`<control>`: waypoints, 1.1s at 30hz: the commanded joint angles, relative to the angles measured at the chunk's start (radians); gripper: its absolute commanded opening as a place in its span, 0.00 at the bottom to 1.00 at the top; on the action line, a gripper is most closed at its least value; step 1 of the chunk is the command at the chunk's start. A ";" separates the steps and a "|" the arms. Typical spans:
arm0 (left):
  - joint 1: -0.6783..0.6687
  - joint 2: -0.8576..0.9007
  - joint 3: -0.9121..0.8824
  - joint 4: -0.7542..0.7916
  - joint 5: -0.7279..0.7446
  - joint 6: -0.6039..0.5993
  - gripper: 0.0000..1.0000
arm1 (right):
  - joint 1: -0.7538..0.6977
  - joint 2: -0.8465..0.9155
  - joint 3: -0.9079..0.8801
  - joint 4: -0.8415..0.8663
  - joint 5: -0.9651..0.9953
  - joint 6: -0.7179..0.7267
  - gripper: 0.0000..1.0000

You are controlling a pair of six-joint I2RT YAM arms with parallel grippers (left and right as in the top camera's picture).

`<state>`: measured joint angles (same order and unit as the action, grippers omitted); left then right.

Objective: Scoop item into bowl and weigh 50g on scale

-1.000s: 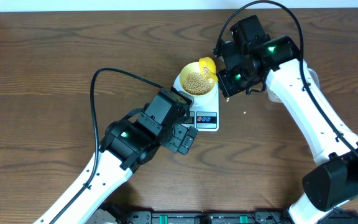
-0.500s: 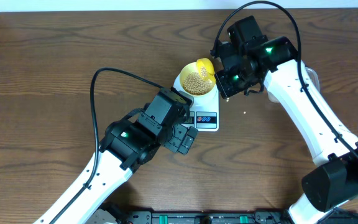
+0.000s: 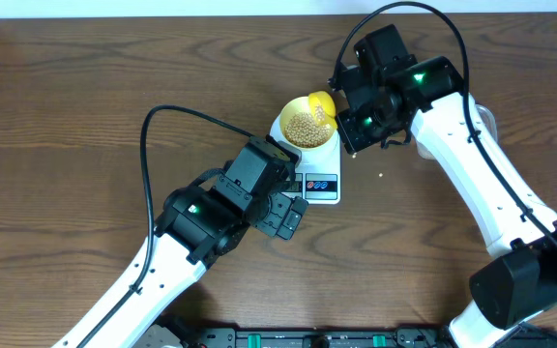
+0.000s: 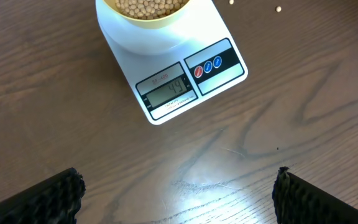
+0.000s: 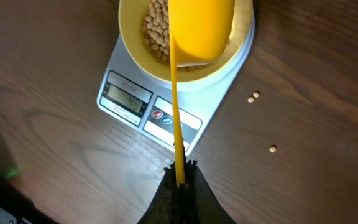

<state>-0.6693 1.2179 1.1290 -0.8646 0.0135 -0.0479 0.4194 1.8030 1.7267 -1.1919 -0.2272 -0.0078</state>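
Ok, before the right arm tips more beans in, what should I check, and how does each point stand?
1. The bowl sits on the scale: ok.
2. The display reads 44, short of 50: not ok.
3. The right gripper is shut on the scoop, which is tilted over the bowl: ok.
4. Beans remaining in the scoop: cannot tell, only its underside shows.
5. The stray beans lie on the table beside the scale: not ok.
6. The left gripper is open, apart from the scale: ok.
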 commanded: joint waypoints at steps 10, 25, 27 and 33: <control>0.003 0.000 0.023 -0.002 -0.002 0.009 0.99 | 0.013 -0.012 0.028 -0.004 0.024 0.006 0.01; 0.003 0.000 0.023 -0.002 -0.002 0.009 0.99 | 0.019 -0.013 0.042 0.007 0.048 0.007 0.01; 0.003 0.000 0.023 -0.002 -0.002 0.009 0.99 | 0.019 -0.013 0.042 0.006 0.044 0.007 0.01; 0.003 0.000 0.023 -0.002 -0.002 0.009 0.99 | 0.019 -0.010 0.042 0.007 0.041 0.010 0.01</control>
<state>-0.6693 1.2179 1.1290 -0.8646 0.0135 -0.0479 0.4316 1.8030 1.7458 -1.1858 -0.1886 -0.0078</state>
